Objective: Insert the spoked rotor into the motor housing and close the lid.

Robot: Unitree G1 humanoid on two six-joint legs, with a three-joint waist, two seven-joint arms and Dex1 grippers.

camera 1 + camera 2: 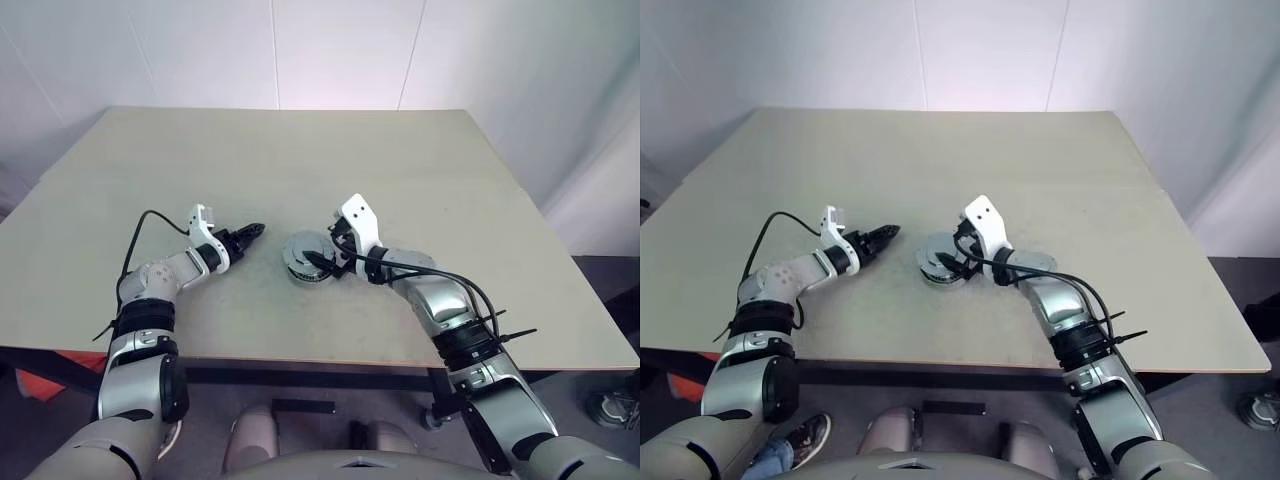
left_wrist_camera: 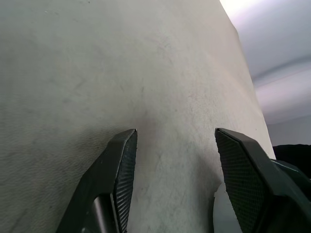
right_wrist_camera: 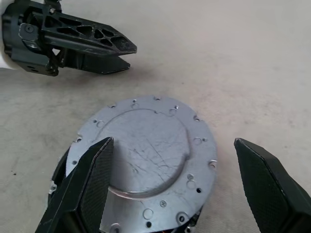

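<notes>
Reaching in from the near edge of the table [image 1: 520, 180], the right gripper [image 3: 180, 184] hangs just over the lid [image 3: 146, 145] with its two black fingers spread wide, one to each side of the disc and neither touching it, so it carries nothing. That lid, a round grey plate with small screw holes round its rim and a scratched raised centre, lies flat on top of the motor housing [image 1: 303, 270], whose dark body peeks out beneath the plate's near edge; the stack sits near the middle of the table's front half. Whether the spoked rotor is already inside cannot be told, since the plate covers the opening. Just beyond and to the left of the stack, the left gripper [image 1: 245, 236] points toward it, close but apart, its fingers parted over bare tabletop and empty. I judge the closing to be nearly done but not confirmed. The risk from here is that the plate seems to overhang slightly on one side: a push that lands off-centre could tip it, jam it askew on the rim, or slide the unbraced housing across the smooth surface.
</notes>
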